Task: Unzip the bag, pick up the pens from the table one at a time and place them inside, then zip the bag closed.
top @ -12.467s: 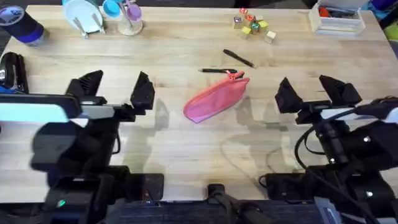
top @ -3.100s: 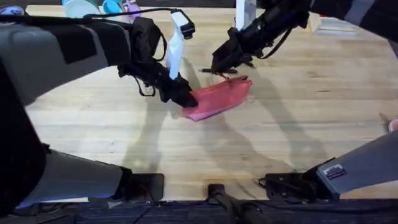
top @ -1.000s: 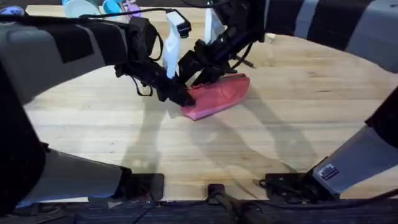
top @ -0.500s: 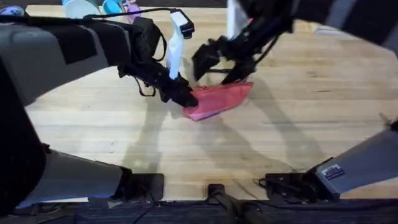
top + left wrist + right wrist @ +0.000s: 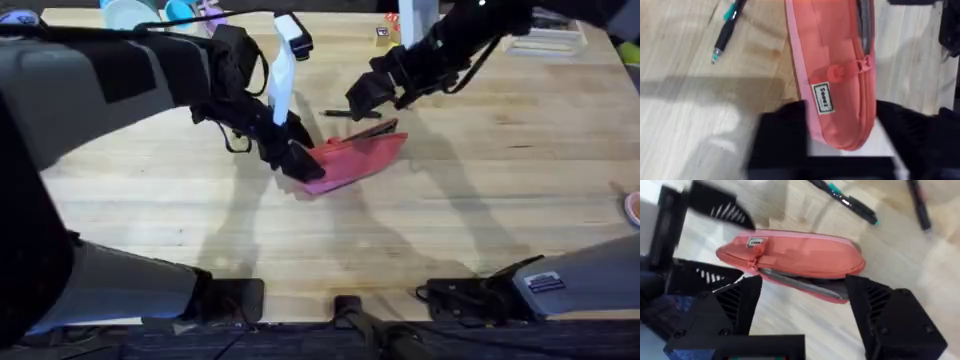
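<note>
- The table (image 5: 480, 190) was light butcher-block wood, bare around the middle where I worked.
- The bag (image 5: 352, 160) lay just left of the table's centre, its zipper run open along most of its length, the pull (image 5: 865, 63) parked near the left end.
- It looked soft, light fabric, so I judged it would slump and slide unless pinned at a tapered end.
- My left gripper (image 5: 298, 160) was opening at the bag's left tip.
- My right gripper (image 5: 385, 90) hung released, jaws wide, just past the bag's far edge.
- The pens lay beyond the bag: the teal-tipped pen (image 5: 847, 199) nearest, the black pen (image 5: 918, 202) farther right.
- Thin, hard and probably slick, each wanted a pinch mid-barrel, across its width.
</note>
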Robot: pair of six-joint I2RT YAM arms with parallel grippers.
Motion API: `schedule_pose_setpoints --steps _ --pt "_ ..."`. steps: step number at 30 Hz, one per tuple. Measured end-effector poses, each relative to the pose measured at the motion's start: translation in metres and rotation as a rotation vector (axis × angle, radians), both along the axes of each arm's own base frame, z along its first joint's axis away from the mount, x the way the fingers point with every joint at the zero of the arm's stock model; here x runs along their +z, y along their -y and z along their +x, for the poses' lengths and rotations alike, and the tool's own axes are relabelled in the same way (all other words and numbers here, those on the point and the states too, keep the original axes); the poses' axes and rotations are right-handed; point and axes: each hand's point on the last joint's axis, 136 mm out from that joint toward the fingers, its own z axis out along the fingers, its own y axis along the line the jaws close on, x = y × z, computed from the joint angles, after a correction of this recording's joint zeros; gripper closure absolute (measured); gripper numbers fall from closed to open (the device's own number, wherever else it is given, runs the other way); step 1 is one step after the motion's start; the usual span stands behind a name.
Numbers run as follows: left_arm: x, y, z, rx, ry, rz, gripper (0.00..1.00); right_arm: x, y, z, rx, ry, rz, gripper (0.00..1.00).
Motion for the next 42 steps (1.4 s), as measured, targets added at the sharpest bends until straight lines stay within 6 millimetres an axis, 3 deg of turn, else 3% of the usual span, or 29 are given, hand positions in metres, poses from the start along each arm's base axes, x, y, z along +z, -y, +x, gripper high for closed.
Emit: schedule_pose_setpoints --steps 1,3,16,19,23,29,42 --pt "0.0 0.0 0.001 0.0 0.004 -0.002 0.084 0.003 0.0 0.0 0.02 0.017 0.0 0.004" --pt "0.001 0.001 0.002 0.0 0.01 -0.004 0.014 0.01 0.001 -0.001 0.069 0.057 -0.004 0.004" --pt "0.007 -0.004 -0.004 0.002 -0.044 0.033 0.006 0.042 0.007 -0.009 0.311 0.248 -0.033 0.004" --pt "0.022 -0.005 0.002 0.005 -0.01 0.046 0.006 0.047 0.006 -0.012 0.368 0.283 -0.042 0.004" --pt "0.058 -0.008 0.006 0.012 0.091 0.058 0.006 0.048 0.003 -0.014 0.441 0.316 -0.051 0.004" --pt "0.1 -0.016 -0.004 0.026 0.222 0.07 0.005 0.05 0.0 -0.01 0.485 0.354 -0.056 0.004" --pt "0.136 -0.03 -0.023 0.054 0.369 0.103 0.005 0.052 -0.002 -0.006 0.497 0.381 -0.054 0.005"
